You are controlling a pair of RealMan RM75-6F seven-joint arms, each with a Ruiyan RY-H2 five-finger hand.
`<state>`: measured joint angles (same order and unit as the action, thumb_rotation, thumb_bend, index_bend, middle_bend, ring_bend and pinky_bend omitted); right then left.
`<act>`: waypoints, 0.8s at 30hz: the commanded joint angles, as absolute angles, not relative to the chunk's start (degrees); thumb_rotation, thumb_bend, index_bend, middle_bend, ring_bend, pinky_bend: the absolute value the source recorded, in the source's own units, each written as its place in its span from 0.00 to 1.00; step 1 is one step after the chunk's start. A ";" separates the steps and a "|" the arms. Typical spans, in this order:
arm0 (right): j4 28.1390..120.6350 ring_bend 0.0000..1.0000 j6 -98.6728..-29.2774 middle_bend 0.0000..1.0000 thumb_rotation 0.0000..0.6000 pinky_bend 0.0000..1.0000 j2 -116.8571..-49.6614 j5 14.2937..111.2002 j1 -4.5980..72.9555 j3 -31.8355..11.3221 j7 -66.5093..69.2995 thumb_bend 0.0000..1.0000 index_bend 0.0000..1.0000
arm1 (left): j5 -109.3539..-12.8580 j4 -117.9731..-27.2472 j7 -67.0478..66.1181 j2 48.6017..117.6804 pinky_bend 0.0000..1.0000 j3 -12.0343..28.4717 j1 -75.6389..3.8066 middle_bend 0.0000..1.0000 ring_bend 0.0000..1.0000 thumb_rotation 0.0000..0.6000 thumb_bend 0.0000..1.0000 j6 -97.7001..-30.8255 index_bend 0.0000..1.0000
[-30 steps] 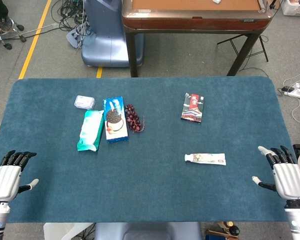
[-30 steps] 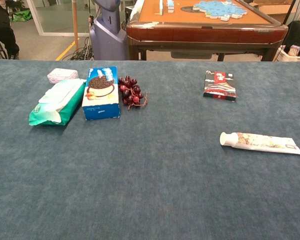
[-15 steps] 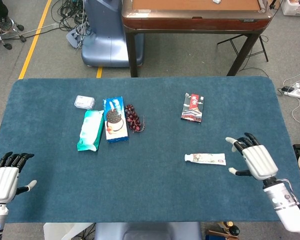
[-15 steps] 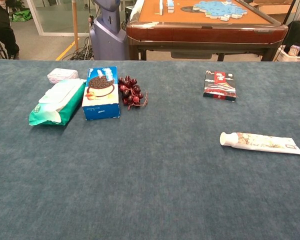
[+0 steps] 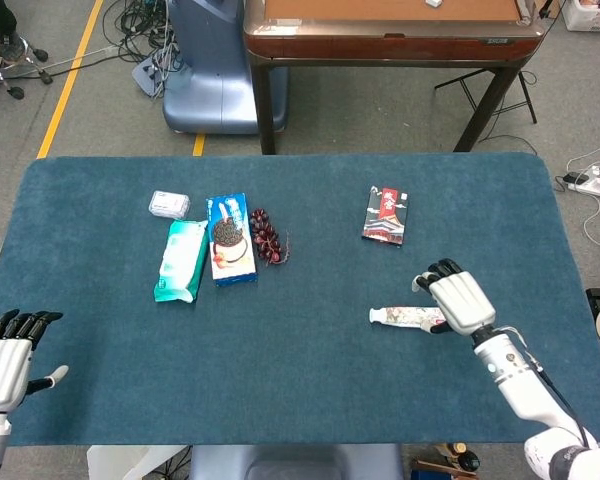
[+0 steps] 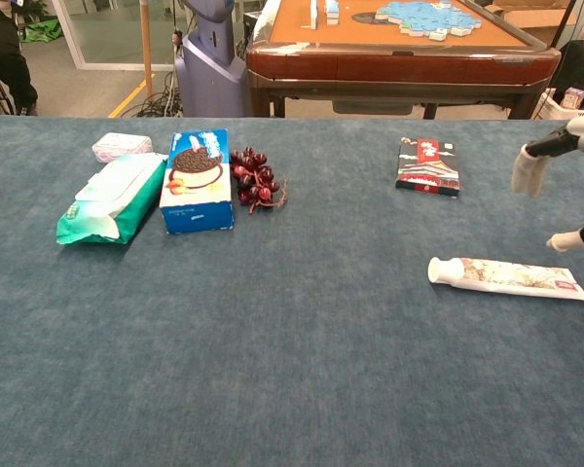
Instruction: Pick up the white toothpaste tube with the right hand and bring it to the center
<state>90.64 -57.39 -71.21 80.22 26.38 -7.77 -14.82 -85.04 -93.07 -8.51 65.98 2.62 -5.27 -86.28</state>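
Blue felt covers the table (image 5: pixel 310 380), with a wooden table (image 5: pixel 390 40) standing behind it on the grey floor. At the near left corner the left hand (image 5: pixel 5 365) hovers with fingers apart, holding nothing. Further in lie a small clear packet (image 5: pixel 168 204), a green wipes pack (image 5: pixel 181 260), a blue cookie box (image 5: pixel 230 238) and a bunch of dark grapes (image 5: pixel 266 236). Right of centre sits a red and black box (image 5: pixel 385 215). Nearer the robot, the white toothpaste tube (image 5: pixel 405 317) lies flat, cap pointing left. The right hand (image 5: pixel 458 301) hovers over the tube's right end, fingers spread; the chest view shows its fingertips (image 6: pixel 526 173) clear above the tube, gripping nothing.
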 commanded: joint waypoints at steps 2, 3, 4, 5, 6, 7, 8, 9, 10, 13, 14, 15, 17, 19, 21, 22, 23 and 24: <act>87.86 0.23 -56.00 0.41 1.00 0.16 -74.09 79.50 28.04 -7.16 -16.56 0.01 0.39 | -85.01 -93.04 -8.30 65.90 0.11 2.59 -5.14 0.27 0.22 1.00 0.05 -86.39 0.24; 87.33 0.23 -55.73 0.41 1.00 0.16 -74.71 79.28 28.36 -7.05 -16.87 0.01 0.39 | -85.03 -93.02 -8.22 65.90 0.11 2.57 -5.11 0.27 0.22 1.00 0.05 -86.38 0.24; 86.96 0.23 -55.39 0.41 1.00 0.16 -75.16 79.10 28.64 -6.92 -17.11 0.01 0.39 | -85.05 -93.01 -8.17 65.89 0.11 2.55 -5.10 0.27 0.22 1.00 0.05 -86.37 0.24; 86.60 0.23 -55.15 0.41 1.00 0.16 -75.61 78.83 28.90 -6.81 -17.39 0.01 0.39 | -85.12 -92.97 -8.12 65.91 0.11 2.50 -5.09 0.27 0.22 1.00 0.05 -86.35 0.24; 86.24 0.23 -54.86 0.41 1.00 0.16 -76.05 78.61 29.14 -6.69 -17.69 0.01 0.39 | -85.16 -92.94 -8.09 65.95 0.11 2.46 -5.08 0.27 0.22 1.00 0.05 -86.32 0.24; 85.87 0.23 -54.58 0.41 1.00 0.16 -76.49 78.24 29.35 -6.62 -17.99 0.02 0.39 | -85.20 -92.90 -8.04 66.00 0.11 2.42 -5.08 0.27 0.22 1.00 0.05 -86.28 0.24; 85.51 0.23 -54.28 0.41 1.00 0.16 -76.90 77.79 29.52 -6.54 -18.26 0.02 0.39 | -85.23 -92.85 -7.96 66.06 0.11 2.38 -5.06 0.27 0.22 1.00 0.05 -86.26 0.24; 85.02 0.23 -53.97 0.41 1.00 0.16 -77.45 77.22 29.73 -6.48 -18.58 0.02 0.39 | -85.24 -92.76 -7.84 66.15 0.11 2.35 -5.04 0.27 0.22 1.00 0.05 -86.23 0.24; 84.52 0.23 -53.68 0.41 1.00 0.16 -77.96 76.74 29.91 -6.41 -18.87 0.03 0.40 | -85.25 -92.67 -7.75 66.20 0.11 2.32 -5.03 0.27 0.22 1.00 0.05 -86.18 0.24; 82.95 0.23 -53.14 0.41 1.00 0.16 -79.66 75.38 30.45 -6.29 -20.03 0.05 0.41 | -85.25 -92.42 -7.49 66.26 0.11 2.27 -5.08 0.27 0.22 1.00 0.05 -85.96 0.24; 82.48 0.23 -52.98 0.41 1.00 0.16 -80.20 74.94 30.65 -6.25 -20.40 0.05 0.41 | -85.32 -92.37 -7.40 66.23 0.11 2.25 -5.09 0.27 0.22 1.00 0.05 -85.93 0.24; 82.24 0.23 -52.84 0.41 1.00 0.16 -80.53 74.65 30.78 -6.18 -20.66 0.05 0.41 | -85.38 -92.34 -7.32 66.19 0.11 2.25 -5.10 0.27 0.22 1.00 0.05 -85.94 0.24; 81.87 0.23 -52.60 0.42 1.00 0.16 -81.04 74.13 30.99 -5.96 -21.25 0.05 0.41 | -85.47 -92.27 -7.12 66.12 0.11 2.25 -5.05 0.27 0.22 1.00 0.05 -86.04 0.24; 81.49 0.23 -52.58 0.42 1.00 0.16 -81.60 73.58 31.19 -5.75 -22.13 0.05 0.41 | -85.46 -92.15 -6.89 66.10 0.11 2.21 -4.96 0.27 0.22 1.00 0.05 -86.08 0.24; 81.27 0.23 -52.53 0.42 1.00 0.16 -82.08 72.98 31.37 -5.60 -22.91 0.05 0.41 | -85.47 -91.95 -6.63 66.14 0.11 2.11 -4.91 0.27 0.22 1.00 0.05 -85.98 0.24; 81.19 0.23 -52.57 0.43 1.00 0.16 -82.27 72.74 31.44 -5.57 -23.20 0.05 0.42 | -85.48 -91.86 -6.52 66.17 0.11 2.06 -4.90 0.27 0.22 1.00 0.05 -85.92 0.24; 81.05 0.23 -52.65 0.43 1.00 0.16 -82.53 72.40 31.50 -5.49 -23.70 0.05 0.42 | -85.50 -91.72 -6.35 66.23 0.11 2.03 -4.88 0.27 0.22 1.00 0.05 -85.90 0.24; 80.94 0.23 -52.71 0.43 1.00 0.16 -82.70 72.17 31.57 -5.42 -24.22 0.05 0.43 | -85.49 -91.61 -6.22 66.28 0.11 2.01 -4.87 0.27 0.22 1.00 0.05 -85.87 0.24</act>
<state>81.11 -52.64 -82.44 72.45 31.45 -5.53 -23.80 -85.49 -91.65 -6.24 66.25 2.03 -4.88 -85.89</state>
